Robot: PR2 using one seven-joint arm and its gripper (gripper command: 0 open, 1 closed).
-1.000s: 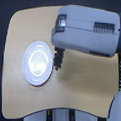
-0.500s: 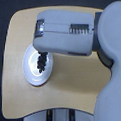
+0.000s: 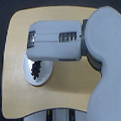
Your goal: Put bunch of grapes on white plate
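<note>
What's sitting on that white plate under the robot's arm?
A dark bunch of grapes shows on the white plate. The arm covers the plate's upper part, so whatever lies there, and whether the jaws hold the grapes, cannot be seen.

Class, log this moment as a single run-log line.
arm: over white plate | gripper: above plate, jaw state unclear | bunch of grapes: dark shape at gripper, hold unconfirmed | table: tan

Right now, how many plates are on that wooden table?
1. The white plate sits on the table toward the exterior view's left, partly covered by the robot's arm, with dark grapes over it. Others could be hidden beneath the arm.
</note>
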